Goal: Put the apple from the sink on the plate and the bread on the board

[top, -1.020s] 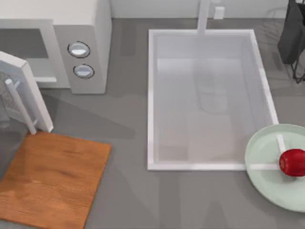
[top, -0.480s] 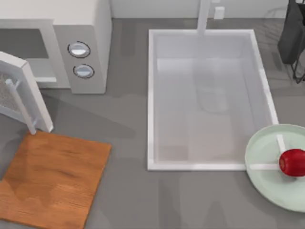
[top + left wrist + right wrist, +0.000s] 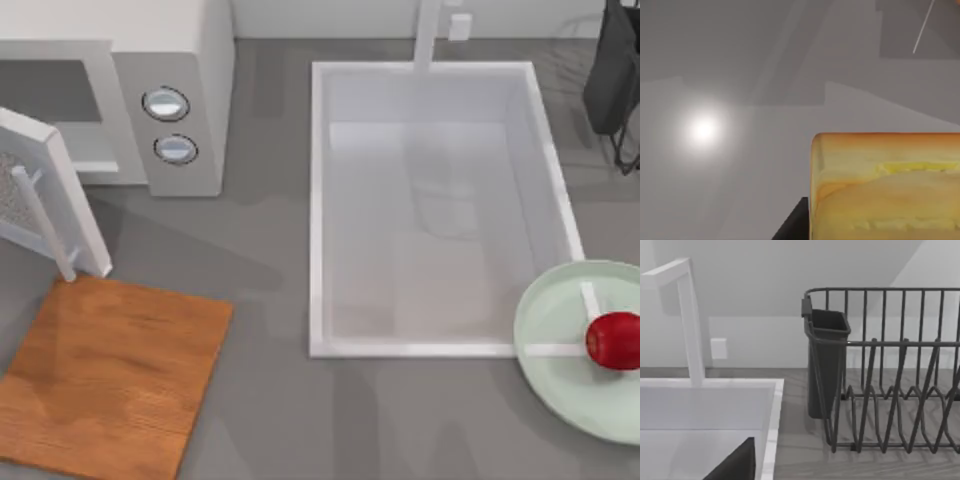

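Since the apple (image 3: 613, 340) sits on the plate (image 3: 560, 390) at lower right, we're on bread (image 3: 885, 190) now, close under our left cam; can't tell tool grip. Next: onto board (image 3: 105, 385), lower left.

Grey countertop (image 3: 260, 300) spans scene. White microwave (image 3: 150, 90) at top left, door (image 3: 45, 190) swung open, two round knobs (image 3: 170, 125) on front. Dark wire dish rack (image 3: 890, 390) with cutlery cup (image 3: 825, 365) at top right. Pale wall (image 3: 765, 290) behind. Bright light spot (image 3: 702, 130) on grey surface.
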`<state>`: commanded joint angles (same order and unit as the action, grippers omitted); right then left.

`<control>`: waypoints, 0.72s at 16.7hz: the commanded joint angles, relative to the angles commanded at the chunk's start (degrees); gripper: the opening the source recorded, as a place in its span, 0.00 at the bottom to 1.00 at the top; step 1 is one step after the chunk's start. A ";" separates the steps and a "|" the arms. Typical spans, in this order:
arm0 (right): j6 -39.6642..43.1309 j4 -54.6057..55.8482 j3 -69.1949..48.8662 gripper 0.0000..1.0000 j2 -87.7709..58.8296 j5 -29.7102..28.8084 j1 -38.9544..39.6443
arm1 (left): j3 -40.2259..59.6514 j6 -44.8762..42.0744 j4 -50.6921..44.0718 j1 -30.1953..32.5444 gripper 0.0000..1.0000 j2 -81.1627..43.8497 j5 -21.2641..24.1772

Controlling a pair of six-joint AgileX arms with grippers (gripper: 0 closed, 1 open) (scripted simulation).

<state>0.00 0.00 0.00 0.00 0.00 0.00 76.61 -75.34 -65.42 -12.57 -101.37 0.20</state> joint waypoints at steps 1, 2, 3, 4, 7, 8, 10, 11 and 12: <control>0.00 0.00 0.00 1.00 0.00 0.00 0.00 | 0.07 0.51 -0.09 0.05 0.00 0.02 0.03; 0.00 0.00 0.00 1.00 0.00 0.00 0.00 | 0.18 1.54 -0.25 0.15 0.00 0.05 0.11; 0.00 0.00 0.00 1.00 0.00 0.00 0.00 | 0.32 3.11 -0.49 0.32 0.00 0.11 0.25; 0.00 0.00 0.00 1.00 0.00 0.00 0.00 | 0.45 5.48 -0.81 0.61 0.00 0.17 0.50; 0.00 0.00 0.00 1.00 0.00 0.00 0.00 | 0.74 15.76 -1.93 1.98 0.00 0.27 1.67; 0.00 0.00 0.00 1.00 0.00 0.00 0.00 | 0.79 20.47 -2.25 2.66 0.00 0.31 2.19; 0.00 0.00 0.00 1.00 0.00 0.00 0.00 | 0.76 31.40 -2.64 4.31 0.00 0.53 3.25; 0.00 0.00 0.00 1.00 0.00 0.00 0.00 | 0.69 37.65 -2.67 5.29 0.00 0.71 3.76; 0.00 0.00 0.00 1.00 0.00 0.00 0.00 | 0.55 44.61 -2.51 6.39 0.00 0.96 4.20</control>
<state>0.00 0.00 0.00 0.00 0.00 0.00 77.16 -30.73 -67.93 -6.18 -100.41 4.40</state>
